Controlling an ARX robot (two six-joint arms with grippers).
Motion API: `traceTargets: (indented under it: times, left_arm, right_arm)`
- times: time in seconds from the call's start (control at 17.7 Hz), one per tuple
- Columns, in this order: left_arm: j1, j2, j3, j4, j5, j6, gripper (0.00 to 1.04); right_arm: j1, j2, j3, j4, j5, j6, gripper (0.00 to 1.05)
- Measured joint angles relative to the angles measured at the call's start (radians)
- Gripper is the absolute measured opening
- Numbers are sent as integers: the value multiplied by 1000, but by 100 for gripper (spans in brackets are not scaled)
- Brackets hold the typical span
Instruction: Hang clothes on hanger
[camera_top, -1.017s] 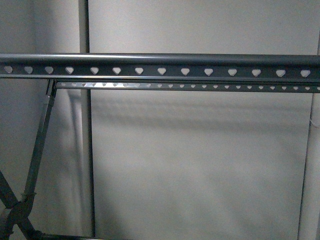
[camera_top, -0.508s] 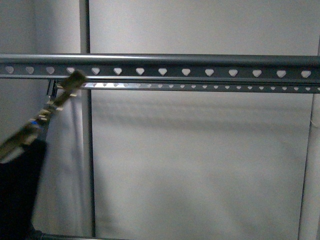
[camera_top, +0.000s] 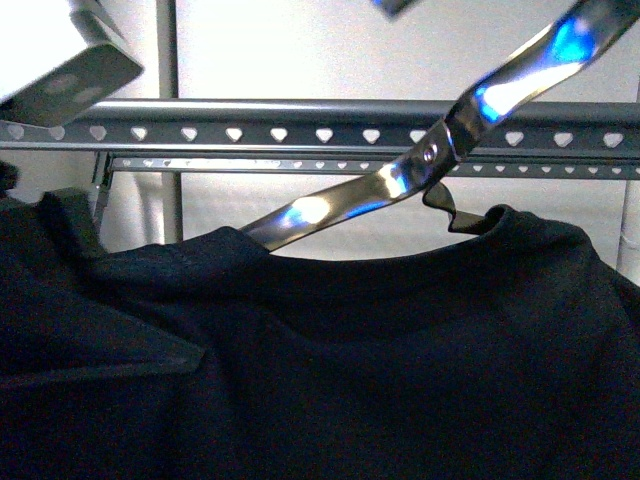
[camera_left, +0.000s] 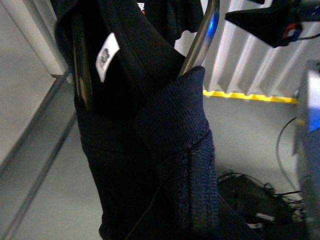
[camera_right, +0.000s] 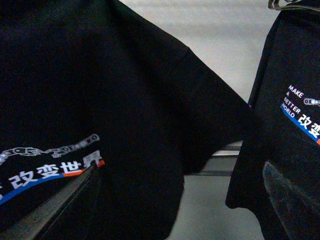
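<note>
The black short-sleeved T-shirt (camera_top: 330, 380) fills the lower half of the front view, hanging below and in front of the large grey metal rack (camera_top: 300, 112) with its heart-punched rails. A shiny chrome coat hanger (camera_top: 390, 185) slants down into the neck opening, beside the ribbed collar (camera_left: 185, 135) and a white label (camera_left: 105, 57). The right wrist view shows the blue and white print (camera_right: 45, 172) and a second printed black shirt (camera_right: 295, 100). I cannot tell whether the left tool or right tool is apart or clamped.
</note>
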Motion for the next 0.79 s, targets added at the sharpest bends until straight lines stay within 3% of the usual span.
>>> traceTargets:
  times: [0.11, 0.4, 0.45, 0.56, 0.62, 0.68, 0.79]
  left_arm:
    - [-11, 25, 6, 190, -40, 0, 4]
    - [-12, 25, 6, 195, -43, 0, 4]
    - [-12, 25, 6, 195, -43, 0, 4]
    - [-12, 25, 6, 195, -43, 0, 4]
    - [-14, 25, 6, 195, -42, 0, 4]
    - [-14, 25, 6, 195, -42, 0, 4]
    - [-12, 25, 6, 195, -42, 0, 4]
  right_arm:
    - [0, 0, 0, 0, 0, 0, 97]
    - [0, 0, 0, 0, 0, 0, 97]
    - [-24, 14, 0, 23, -80, 18, 97]
    - [-182, 159, 28, 192, -404, 18, 97]
    - [-288, 336, 99, 348, -596, -51, 97]
    - [-311, 473, 179, 411, -693, -151, 97]
    - [-282, 746, 368, 427, -747, -426, 97]
